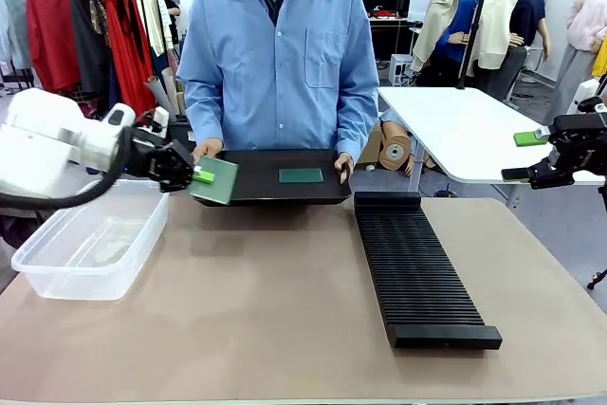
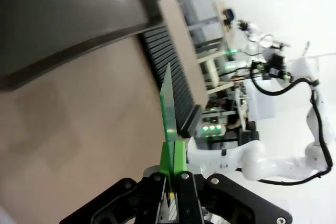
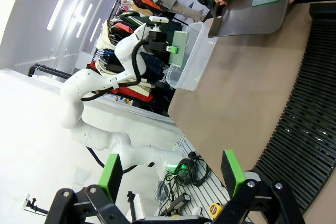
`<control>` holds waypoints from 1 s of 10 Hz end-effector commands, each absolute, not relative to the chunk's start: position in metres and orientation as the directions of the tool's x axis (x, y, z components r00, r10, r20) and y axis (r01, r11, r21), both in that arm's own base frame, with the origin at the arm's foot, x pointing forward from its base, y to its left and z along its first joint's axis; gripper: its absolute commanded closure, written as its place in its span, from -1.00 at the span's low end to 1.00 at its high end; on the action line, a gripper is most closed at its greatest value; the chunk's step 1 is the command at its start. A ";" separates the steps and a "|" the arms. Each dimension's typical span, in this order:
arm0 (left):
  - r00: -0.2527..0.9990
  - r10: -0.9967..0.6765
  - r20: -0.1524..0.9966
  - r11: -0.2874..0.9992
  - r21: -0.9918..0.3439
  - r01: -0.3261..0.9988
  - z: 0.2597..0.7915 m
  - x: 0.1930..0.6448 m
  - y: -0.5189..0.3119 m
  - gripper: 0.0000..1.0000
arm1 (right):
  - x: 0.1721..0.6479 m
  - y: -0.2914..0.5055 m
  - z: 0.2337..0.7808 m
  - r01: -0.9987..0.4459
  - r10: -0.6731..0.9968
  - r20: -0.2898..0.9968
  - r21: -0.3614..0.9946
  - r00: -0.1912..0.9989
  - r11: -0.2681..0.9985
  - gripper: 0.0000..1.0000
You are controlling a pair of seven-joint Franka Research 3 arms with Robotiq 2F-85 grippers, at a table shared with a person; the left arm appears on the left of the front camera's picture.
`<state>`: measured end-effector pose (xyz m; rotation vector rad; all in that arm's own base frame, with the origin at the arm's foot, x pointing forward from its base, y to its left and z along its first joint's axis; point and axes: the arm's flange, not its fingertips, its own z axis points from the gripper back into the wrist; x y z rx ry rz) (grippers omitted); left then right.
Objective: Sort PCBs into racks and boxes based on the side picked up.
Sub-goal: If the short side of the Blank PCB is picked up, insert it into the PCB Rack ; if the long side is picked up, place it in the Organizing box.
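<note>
PCBs (image 1: 301,175) total two — one on tray (image 1: 256,189), one in left claw (image 1: 202,175).

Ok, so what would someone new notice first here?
Probably the green board pinched in the jaws of the left arm, held in the air just right of the clear tub. Next, the person across the table holding a black tray, with a second green board lying on it.

Bright, even overhead light is filling the room; wrist views are bending at edges, backgrounds glaring white.
</note>
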<state>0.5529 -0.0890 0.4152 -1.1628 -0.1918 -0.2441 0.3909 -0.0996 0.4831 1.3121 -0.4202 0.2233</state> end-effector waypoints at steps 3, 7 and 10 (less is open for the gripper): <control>0.980 -0.151 0.132 0.580 -0.791 0.195 0.468 0.553 -0.034 1.00 | 0.391 -0.100 0.485 -0.396 -0.077 0.425 0.885 0.902 0.244 -1.00; 0.979 -0.183 0.088 0.810 -0.551 0.201 0.502 0.542 -0.003 1.00 | 0.391 -0.100 0.485 -0.396 -0.077 0.425 0.885 0.902 0.244 -1.00; 0.978 -0.194 0.077 0.926 -0.315 0.209 0.503 0.535 -0.002 1.00 | 0.391 -0.100 0.485 -0.396 -0.077 0.425 0.885 0.902 0.244 -1.00</control>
